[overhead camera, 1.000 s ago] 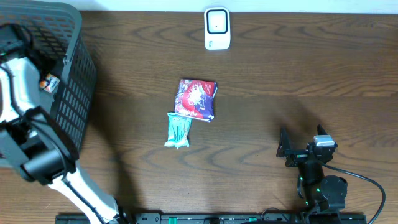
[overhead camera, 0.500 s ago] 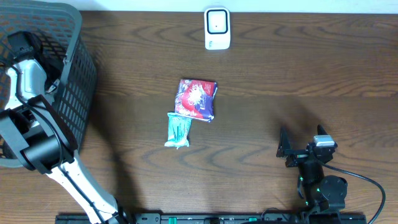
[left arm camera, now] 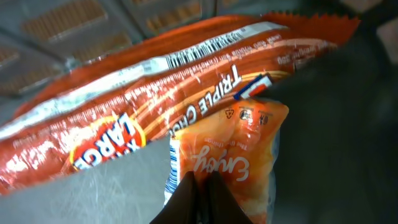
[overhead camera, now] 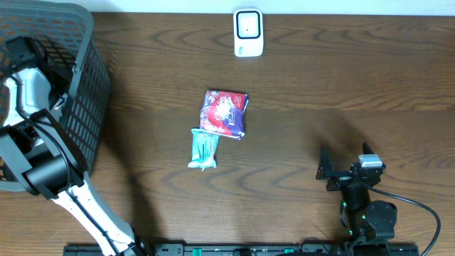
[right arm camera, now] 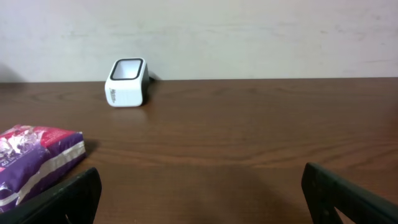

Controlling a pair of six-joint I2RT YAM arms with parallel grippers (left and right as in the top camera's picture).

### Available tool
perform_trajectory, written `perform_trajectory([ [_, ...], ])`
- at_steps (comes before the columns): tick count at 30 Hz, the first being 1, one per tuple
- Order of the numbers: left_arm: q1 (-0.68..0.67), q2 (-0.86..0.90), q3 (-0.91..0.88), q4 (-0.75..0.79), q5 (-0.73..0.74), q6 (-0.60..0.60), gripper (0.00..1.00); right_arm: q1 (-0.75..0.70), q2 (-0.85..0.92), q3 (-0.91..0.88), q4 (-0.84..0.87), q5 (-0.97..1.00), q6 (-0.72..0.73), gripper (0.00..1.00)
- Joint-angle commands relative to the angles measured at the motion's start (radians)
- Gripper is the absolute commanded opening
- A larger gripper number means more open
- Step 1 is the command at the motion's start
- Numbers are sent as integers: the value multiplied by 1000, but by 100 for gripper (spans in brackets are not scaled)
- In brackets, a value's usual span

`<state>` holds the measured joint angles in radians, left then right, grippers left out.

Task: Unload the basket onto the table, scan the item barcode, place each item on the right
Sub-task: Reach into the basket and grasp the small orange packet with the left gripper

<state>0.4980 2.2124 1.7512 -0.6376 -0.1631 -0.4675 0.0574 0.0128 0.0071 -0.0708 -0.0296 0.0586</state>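
Left gripper (left arm camera: 200, 182) moves deeper into far-left basket (overhead camera: 89, 85); now clamped on orange packet (left arm camera: 239, 149) | right gripper (right arm camera: 199, 196) jaws apart | risk: thin edge pinch may slip on lifting; long wrapper (left arm camera: 124, 118) may snag

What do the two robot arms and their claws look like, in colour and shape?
The left arm has white tubular links and black joints. The right arm is all black, with a thin black cable looping out. The right claw has two black fingers.
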Motion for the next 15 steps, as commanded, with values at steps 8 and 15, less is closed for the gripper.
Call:
perform_trajectory([
  [8,-4,-129,-21,-84,71,-2,7,6,-3,-2,-4,2,-11,99],
  [15,-5,-164,-32,-99,92,0,68,6,-3,-2,-4,2,-11,99],
])
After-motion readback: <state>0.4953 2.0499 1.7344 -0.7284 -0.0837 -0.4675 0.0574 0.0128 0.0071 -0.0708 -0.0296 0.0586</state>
